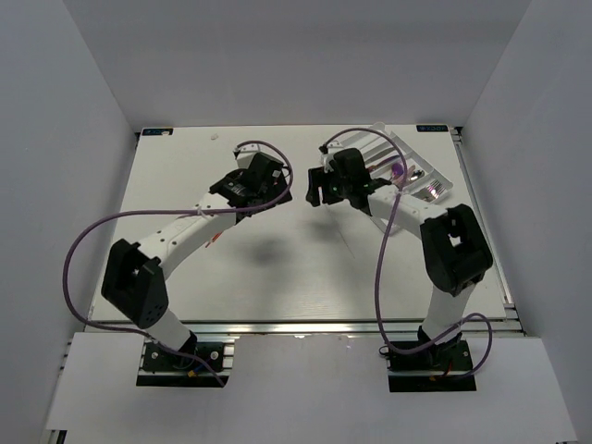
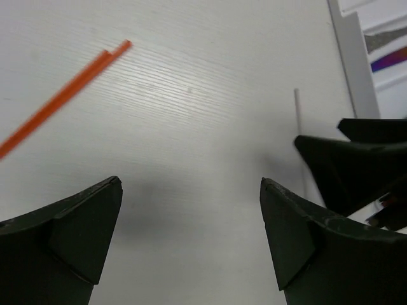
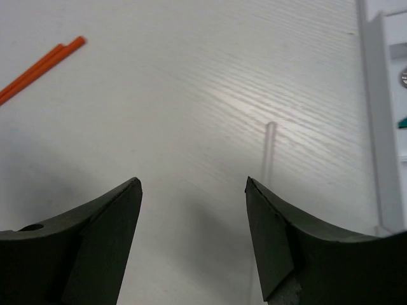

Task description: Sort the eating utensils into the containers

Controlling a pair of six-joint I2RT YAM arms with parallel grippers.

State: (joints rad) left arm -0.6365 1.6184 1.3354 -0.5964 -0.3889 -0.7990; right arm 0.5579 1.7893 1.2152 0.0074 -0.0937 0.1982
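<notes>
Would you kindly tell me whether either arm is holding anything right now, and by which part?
Nothing is held: the jaws of the left gripper and the right gripper both stand open, with nothing between them.

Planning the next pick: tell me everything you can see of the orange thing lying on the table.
The orange piece is thin and straight, seemingly two slim rods side by side, smooth-looking. It lies flat on the white table, running diagonally in both wrist views, its lower-left end out of frame. Only the table touches it. Its utensil type cannot be told.
</notes>
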